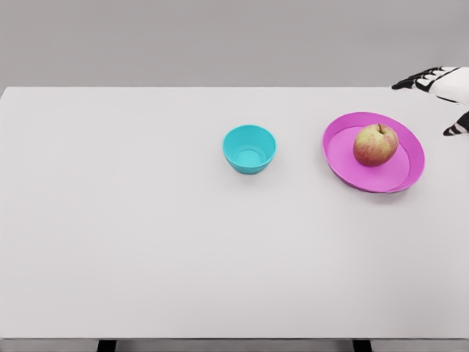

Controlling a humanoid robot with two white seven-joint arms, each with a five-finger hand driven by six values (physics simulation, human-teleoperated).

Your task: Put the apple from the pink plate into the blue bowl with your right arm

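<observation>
Robot hand (438, 92) open beside plate (343, 158) with apple (375, 144)

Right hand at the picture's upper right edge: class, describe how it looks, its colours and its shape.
Only part of the right hand shows. Its body is white, with smooth rounded shells. The fingers are slim and jointed, banded black and white, ending in dark tips. No cables or markings are visible. The left hand is out of view.

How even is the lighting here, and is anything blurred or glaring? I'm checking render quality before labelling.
Head view: flat, even light with no glare; only a faint shadow under the round pink plate; the red-yellow apple and small turquoise-blue bowl look slightly soft; the white right hand is cut off by the frame edge.
</observation>
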